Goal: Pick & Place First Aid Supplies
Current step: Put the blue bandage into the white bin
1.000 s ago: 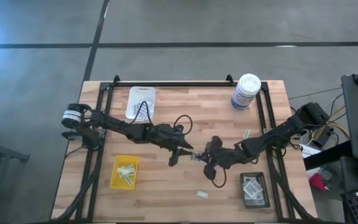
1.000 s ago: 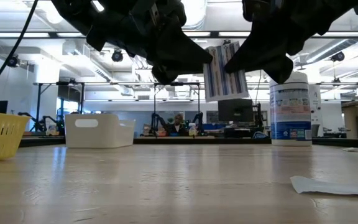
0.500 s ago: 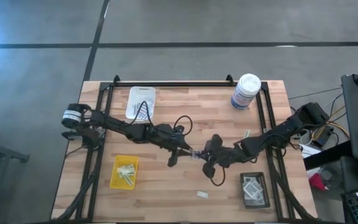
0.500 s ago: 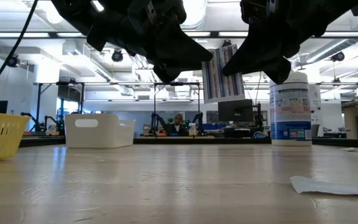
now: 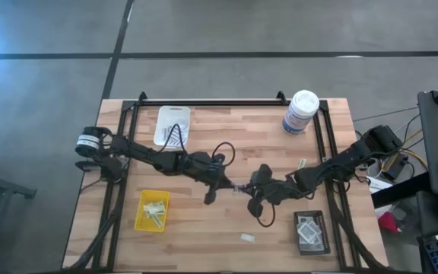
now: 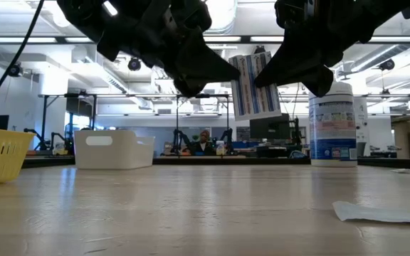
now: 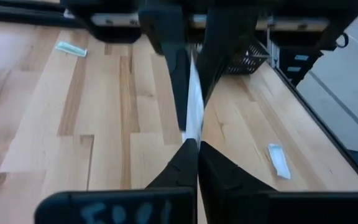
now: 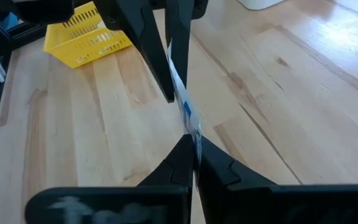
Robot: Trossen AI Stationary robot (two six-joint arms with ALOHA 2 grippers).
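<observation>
Wooden planks of the table [image 5: 204,228] fill the middle of the high view, and low in that frame sit the yellow tray [image 5: 152,210] at lower left and the black tray [image 5: 311,232] at lower right, with a loose pale packet [image 5: 248,237] lying between them. Just above these, at the centre of the frame, the two arms meet: the left gripper [image 5: 227,183] and the right gripper [image 5: 245,188] both have their fingers pinched shut on the same blue-and-white striped strip [image 6: 253,84], which hangs in the air clear of the table, one edge in each grip. This looks like a hand-over between arms, at the point where both hold the strip. The next move probably calls for one gripper to let go so the other can carry the strip to a tray without tearing or dropping it. Both arms reach low and inward from the table's sides, stretched nearly level. Farther up the frame stand the white tray [image 5: 172,124] and the canister [image 5: 302,112].
</observation>
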